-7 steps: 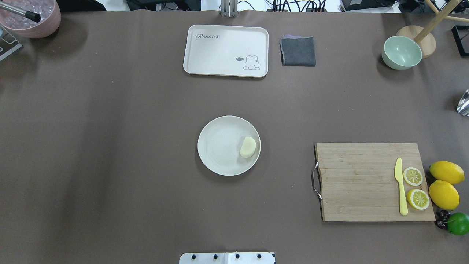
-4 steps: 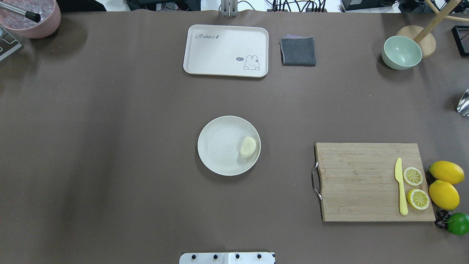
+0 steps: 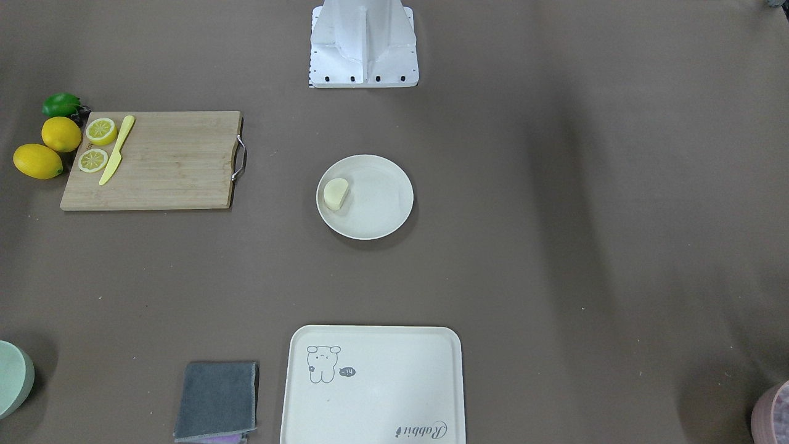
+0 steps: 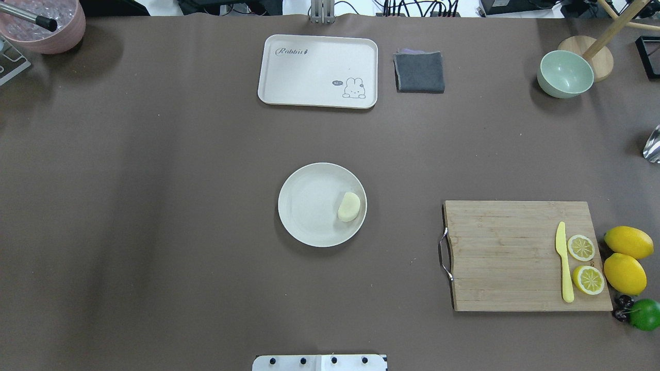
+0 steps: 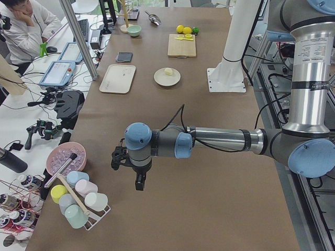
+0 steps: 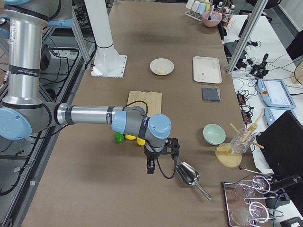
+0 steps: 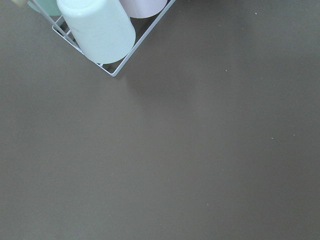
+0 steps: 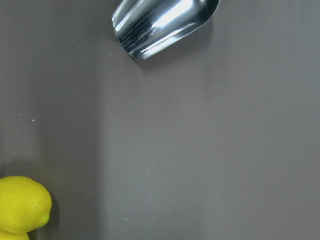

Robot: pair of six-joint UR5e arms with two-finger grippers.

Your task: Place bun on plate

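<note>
The pale cream bun (image 4: 349, 206) lies on the right part of the round off-white plate (image 4: 308, 206) at the table's middle; nothing touches it. The front-facing view shows the bun (image 3: 336, 193) near the plate's (image 3: 383, 198) left rim. Neither arm shows in the overhead or front-facing views. In the exterior left view my left gripper (image 5: 140, 183) hangs over the table's left end, far from the plate (image 5: 167, 78). In the exterior right view my right gripper (image 6: 149, 166) hangs over the right end near the lemons. Whether either is open or shut I cannot tell.
A cream tray (image 4: 317, 70) and a grey cloth (image 4: 419, 71) lie at the far side. A cutting board (image 4: 515, 255) with a yellow knife and lemon slices is at the right, whole lemons (image 4: 625, 273) beside it. A metal scoop (image 8: 160, 25) lies under the right wrist; a cup rack (image 7: 100, 35) under the left.
</note>
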